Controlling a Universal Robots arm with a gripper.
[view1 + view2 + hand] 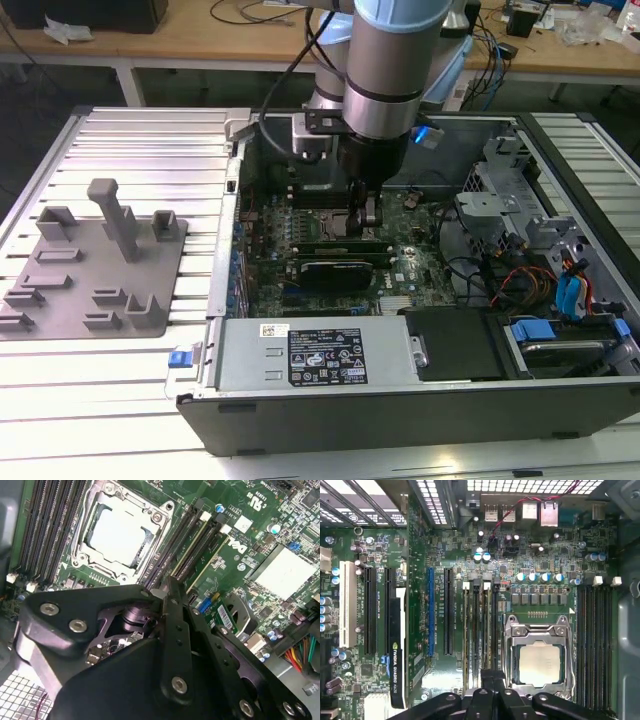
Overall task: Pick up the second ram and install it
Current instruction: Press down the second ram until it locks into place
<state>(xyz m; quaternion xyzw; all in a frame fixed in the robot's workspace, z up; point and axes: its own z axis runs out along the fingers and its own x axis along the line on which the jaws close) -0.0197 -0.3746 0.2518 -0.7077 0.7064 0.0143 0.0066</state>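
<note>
- The open computer case [300, 405] is shown lying on the ribbed bench [90, 400], with a grey plastic tray [90, 270] of upright blocks set on the bench at the exterior view's left.
- The arm is seen reaching down into the case, and the tool [368, 215] is held low over the motherboard [415, 265].
- In both wrist views the tool [169, 587] [492, 679] is seen closed, its fingers [172, 630] brought together with no gap visible and nothing clamped between them.
- The second ram [200, 547], a narrow green stick, is seen standing in a memory slot just beside the CPU socket [120, 530]; in the exterior view the second ram [335, 240] lies just under the tool.
- The fingertips are placed at the near end of this stick; whether they touch it cannot be told.
- Another stick is seated in a neighbouring slot of the same bank.
- In the first wrist view the CPU socket [540, 662] is flanked by memory slots on both sides, and a black graphics card [395, 645] is seated further off.
</note>
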